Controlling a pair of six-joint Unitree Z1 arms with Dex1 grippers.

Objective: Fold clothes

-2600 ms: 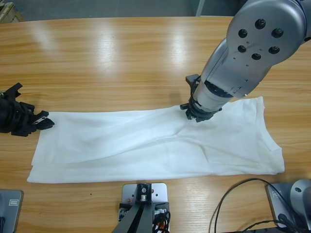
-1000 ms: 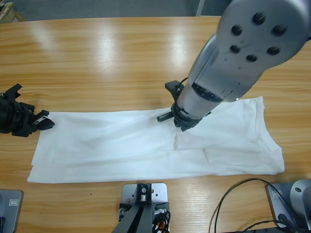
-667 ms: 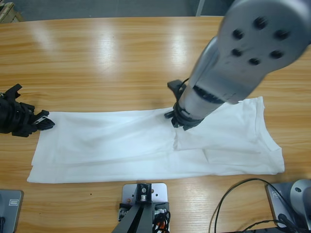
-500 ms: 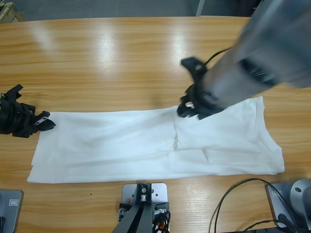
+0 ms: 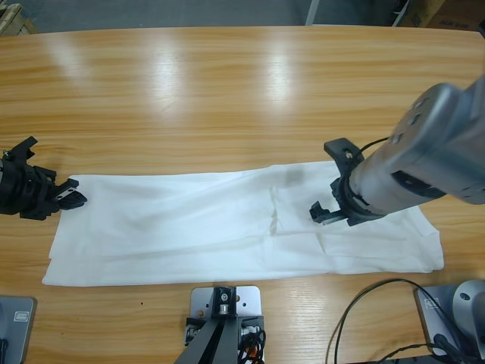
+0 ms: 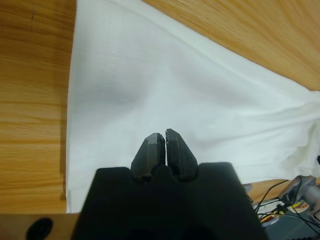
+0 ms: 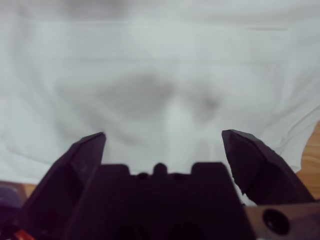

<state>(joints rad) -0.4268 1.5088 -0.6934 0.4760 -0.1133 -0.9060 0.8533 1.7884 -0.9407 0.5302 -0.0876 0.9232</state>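
The clothes, one white T-shirt (image 5: pixel 189 220), lie flat on the wooden table as a long band folded lengthwise, with a short crease near the middle. My right gripper (image 5: pixel 324 212) hovers over the shirt's right part with its jaws spread wide. In the right wrist view it (image 7: pixel 165 136) is open and holds nothing, with white cloth (image 7: pixel 160 75) filling the picture. My left gripper (image 5: pixel 67 197) rests at the shirt's upper left corner. In the left wrist view its jaws (image 6: pixel 163 139) are pressed together over the cloth (image 6: pixel 150 85), and no fabric shows between them.
Bare wooden table (image 5: pixel 227 91) stretches behind the shirt and to its left. Black cables (image 5: pixel 364 311) loop at the front right edge, and cables (image 6: pixel 280 200) also show past the shirt's near side in the left wrist view.
The right arm pulled the shirt's upper edge leftward, let go, then swung right and toward the front with its jaws open. The shirt keeps a new crease. The left arm has not moved.
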